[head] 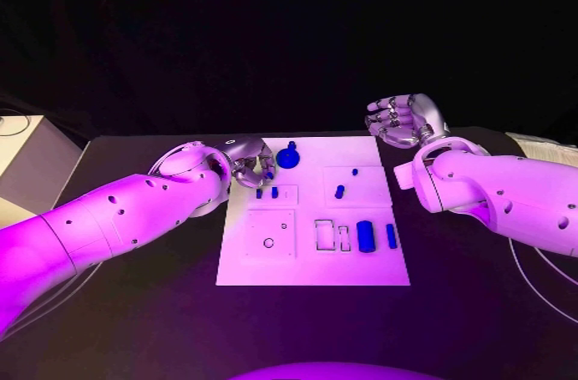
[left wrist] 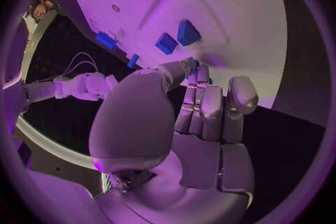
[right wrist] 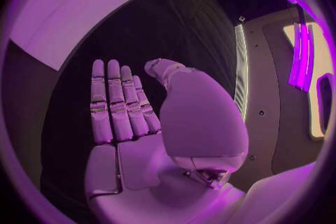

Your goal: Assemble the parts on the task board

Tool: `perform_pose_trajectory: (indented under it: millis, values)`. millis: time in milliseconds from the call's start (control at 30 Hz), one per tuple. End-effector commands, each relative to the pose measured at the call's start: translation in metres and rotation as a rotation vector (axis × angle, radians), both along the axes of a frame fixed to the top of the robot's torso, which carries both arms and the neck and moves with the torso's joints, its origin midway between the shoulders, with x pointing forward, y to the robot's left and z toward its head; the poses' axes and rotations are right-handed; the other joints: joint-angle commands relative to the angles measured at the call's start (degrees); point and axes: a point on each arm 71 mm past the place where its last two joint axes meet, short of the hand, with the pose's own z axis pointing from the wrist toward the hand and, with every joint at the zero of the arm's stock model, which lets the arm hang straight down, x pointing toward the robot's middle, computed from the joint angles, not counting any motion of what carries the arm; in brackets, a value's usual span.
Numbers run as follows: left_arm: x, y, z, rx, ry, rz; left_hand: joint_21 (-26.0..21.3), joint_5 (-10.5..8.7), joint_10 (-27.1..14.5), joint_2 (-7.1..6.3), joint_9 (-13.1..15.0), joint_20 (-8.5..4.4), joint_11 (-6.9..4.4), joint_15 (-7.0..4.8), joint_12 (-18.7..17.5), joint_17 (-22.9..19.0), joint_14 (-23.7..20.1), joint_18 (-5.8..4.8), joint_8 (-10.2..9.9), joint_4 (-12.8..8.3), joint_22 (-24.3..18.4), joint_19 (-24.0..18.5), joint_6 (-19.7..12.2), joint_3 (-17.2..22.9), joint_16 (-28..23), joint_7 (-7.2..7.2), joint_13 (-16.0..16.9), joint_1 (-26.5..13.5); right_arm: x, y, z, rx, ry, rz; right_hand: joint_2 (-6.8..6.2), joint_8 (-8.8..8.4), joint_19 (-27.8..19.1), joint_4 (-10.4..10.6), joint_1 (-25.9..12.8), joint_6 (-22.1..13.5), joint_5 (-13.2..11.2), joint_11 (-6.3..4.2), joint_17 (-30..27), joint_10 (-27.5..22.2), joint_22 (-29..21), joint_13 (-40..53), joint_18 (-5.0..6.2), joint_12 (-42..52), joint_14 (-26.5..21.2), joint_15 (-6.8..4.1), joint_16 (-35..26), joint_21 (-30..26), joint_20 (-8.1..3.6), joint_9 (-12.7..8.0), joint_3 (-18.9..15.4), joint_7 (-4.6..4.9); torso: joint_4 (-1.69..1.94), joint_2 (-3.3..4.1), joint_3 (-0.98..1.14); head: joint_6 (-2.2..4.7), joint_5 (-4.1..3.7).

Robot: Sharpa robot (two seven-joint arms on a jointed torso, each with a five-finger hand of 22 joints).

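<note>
Curling its fingers (left wrist: 199, 75) beside two blue parts (head: 266, 193) on the board (head: 313, 267), the left hand (head: 247, 161) holds a small blue one; the right hand (head: 406, 119) hangs open over the table (head: 144, 313).

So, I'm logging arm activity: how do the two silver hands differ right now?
The left silver hand sits at the white task board's far-left edge, fingers curled beside small blue parts. The right silver hand hangs off the board's far-right corner over black table, fingers straight. The left holds a small blue part; the right holds nothing visible.

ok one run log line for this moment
left hand: at task board left edge, holding a small blue part | right hand: raised off board, open | other blue parts: on board
</note>
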Motion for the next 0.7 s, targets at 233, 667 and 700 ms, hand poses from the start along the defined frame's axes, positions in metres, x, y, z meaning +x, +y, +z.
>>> perform_pose_trajectory:
  millis: [233,667,700]
  values:
    - [-0.0037,-0.0018,-0.0096,0.039,0.038,-0.020,-0.4,0.05,0.8,-0.24,0.3,-0.13,-0.38,-0.47,0.6,0.9,0.0,-0.71,0.3,-0.5,-0.1,-0.7,0.9,-0.8,0.6,-0.48,0.8,-0.5,-0.0002,0.0016,0.0000,-0.002,-0.001,0.018,0.07,-0.34,-0.1,-0.2,-0.3,0.0,0.2,0.11,-0.1,-0.1,-0.1,-0.1,0.31,-0.4,0.2,0.34,-0.4,-0.2,-0.07,-0.1,-0.1,0.92,0.00,-0.03,0.01,0.10,-0.02]
    - [-0.0032,-0.0013,-0.0096,0.039,0.028,-0.013,-0.3,0.04,-1.8,0.12,0.4,-0.48,-0.73,-0.77,5.7,3.4,0.8,-0.77,0.1,-1.0,0.2,-0.7,0.8,-1.6,2.5,-0.69,4.2,-0.8,-0.0005,0.0014,0.0001,-0.002,-0.003,0.018,0.09,-0.38,-0.1,-0.2,-0.3,0.0,0.2,0.12,-0.1,-0.2,-0.2,-0.1,0.31,-0.4,0.2,0.36,-0.4,-0.2,-0.06,-0.1,-0.1,0.94,-0.03,-0.03,0.01,0.07,0.03]
    - [-0.0032,-0.0014,-0.0096,0.039,0.028,-0.013,-0.3,0.04,-2.0,0.09,0.4,-0.48,-0.73,-0.77,5.9,3.5,0.8,-0.76,0.1,-1.0,0.1,-0.8,0.8,-1.6,2.5,-0.70,4.4,-0.8,-0.0005,0.0014,0.0001,-0.002,-0.003,0.018,0.09,-0.38,-0.1,-0.2,-0.3,0.0,0.2,0.12,-0.1,-0.2,-0.2,-0.1,0.31,-0.4,0.2,0.36,-0.4,-0.2,-0.06,-0.1,-0.1,0.94,-0.03,-0.03,0.01,0.07,0.03]
